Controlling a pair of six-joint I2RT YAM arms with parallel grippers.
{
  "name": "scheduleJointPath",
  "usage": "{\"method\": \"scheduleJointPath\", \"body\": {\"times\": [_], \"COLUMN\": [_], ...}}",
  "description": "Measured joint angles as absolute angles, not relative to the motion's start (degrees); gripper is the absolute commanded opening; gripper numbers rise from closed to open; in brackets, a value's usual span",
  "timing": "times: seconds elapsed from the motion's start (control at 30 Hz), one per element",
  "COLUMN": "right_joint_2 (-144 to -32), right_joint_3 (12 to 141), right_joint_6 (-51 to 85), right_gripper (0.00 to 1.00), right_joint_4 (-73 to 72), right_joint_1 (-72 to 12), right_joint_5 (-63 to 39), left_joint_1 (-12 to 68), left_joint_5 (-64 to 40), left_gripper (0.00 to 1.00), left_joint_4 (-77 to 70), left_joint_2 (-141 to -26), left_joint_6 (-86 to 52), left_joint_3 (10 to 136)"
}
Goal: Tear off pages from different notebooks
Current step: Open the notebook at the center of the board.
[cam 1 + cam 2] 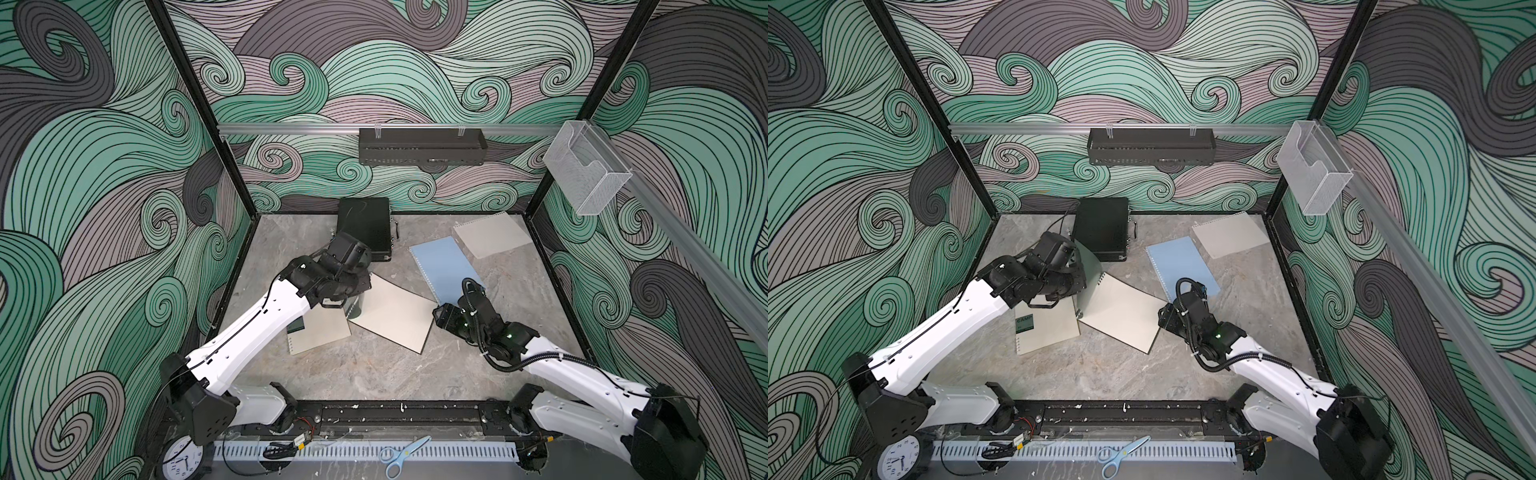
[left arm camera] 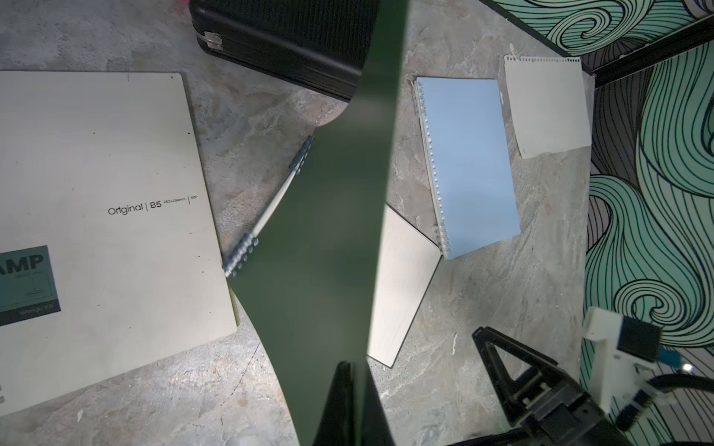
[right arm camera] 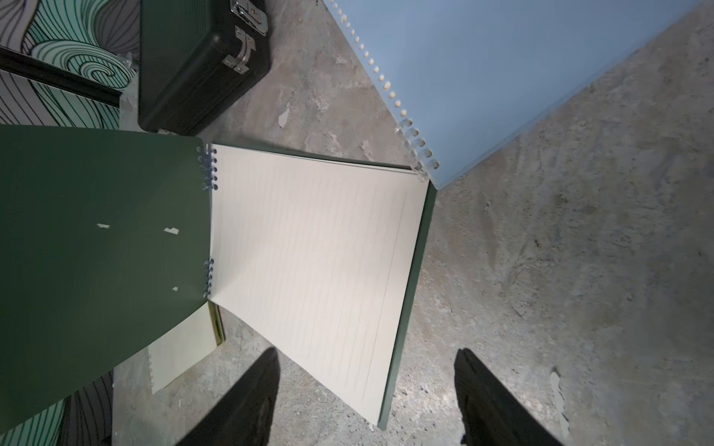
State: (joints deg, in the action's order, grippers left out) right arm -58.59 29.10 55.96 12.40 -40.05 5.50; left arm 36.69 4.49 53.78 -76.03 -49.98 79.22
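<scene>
**A:** Green cover is up, left gripper clamped shut on its edge. Dark green notebook lies mid-bench with the top lined page bare.

**B:** Right gripper?

**A:** Jaws wide, nothing in them. It hovers over the page's edge opposite the coil, on the side toward the bench's right edge. Can't tell if it touches paper.

**B:** So the step is grabbing the sheet?

**A:** Looks so. Best bet is to come down on that free corner and nip the top sheet only, not the stack or the back cover. Then peel low and diagonally toward the coil, so the holes rip one by one.

**B:** Left arm's job?

**A:** Hold the cover clear and steady. I'd guess the book drags if nothing pins it, so the pull should be slow.

**B:** Hazards?

**A:** Blue notebook sits just beside the green one's far corner, toward the far right. It could get shoved.

**B:** Progress?

**A:** One loose page lies at the far right corner. Beige notebook is closed, left of centre under the left arm. Black case sits by the far edge, irrelevant.
</scene>
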Motion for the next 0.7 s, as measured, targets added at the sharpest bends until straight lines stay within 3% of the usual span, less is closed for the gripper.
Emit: {"method": "scheduleJointPath", "body": {"times": [0.27,0.43,0.7], "right_joint_2": [-54.3,-54.22,-52.38], "right_joint_3": [24.6,24.75,21.76], "right_joint_6": [55.68,54.81,52.69], "right_gripper": [0.74,0.74,0.74], "right_joint_4": [14.28,14.85,14.5], "right_joint_1": [-40.07,-40.18,-40.18], "right_joint_5": [6.22,6.72,8.1], "left_joint_1": [24.73,24.77,24.77], "left_joint_5": [-9.43,-15.38,-16.27], "left_gripper": [0.0,0.0,0.0], "left_joint_4": [55.86,54.24,53.19], "left_joint_2": [-77.78,-77.89,-80.09], "left_joint_6": [-51.13,-50.52,-46.65], "left_joint_3": [76.62,72.29,70.91]}}
